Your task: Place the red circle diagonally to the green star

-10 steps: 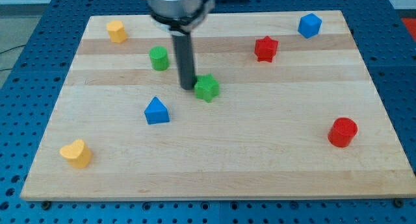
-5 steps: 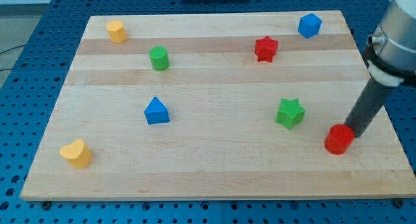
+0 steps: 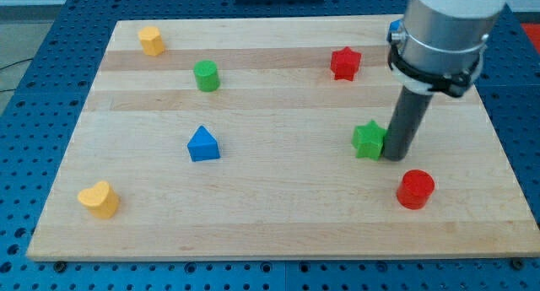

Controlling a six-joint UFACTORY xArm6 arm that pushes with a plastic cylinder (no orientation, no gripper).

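Note:
The red circle (image 3: 416, 189) lies on the wooden board (image 3: 278, 207) at the view's lower right. The green star (image 3: 368, 140) sits up and to the left of it, a short gap apart. My tip (image 3: 393, 157) rests on the board right against the green star's right side, above and slightly left of the red circle, not touching the circle.
A red star (image 3: 344, 63) lies at the upper right, and a blue block (image 3: 394, 26) behind the arm is mostly hidden. A green cylinder (image 3: 206, 75), a blue triangle (image 3: 202, 144), a yellow block (image 3: 151, 40) and a yellow heart (image 3: 99, 199) lie on the left half.
The red circle has moved left and a little down. The green star has shifted slightly left. My tip has moved from the red circle's right side to the green star's right side.

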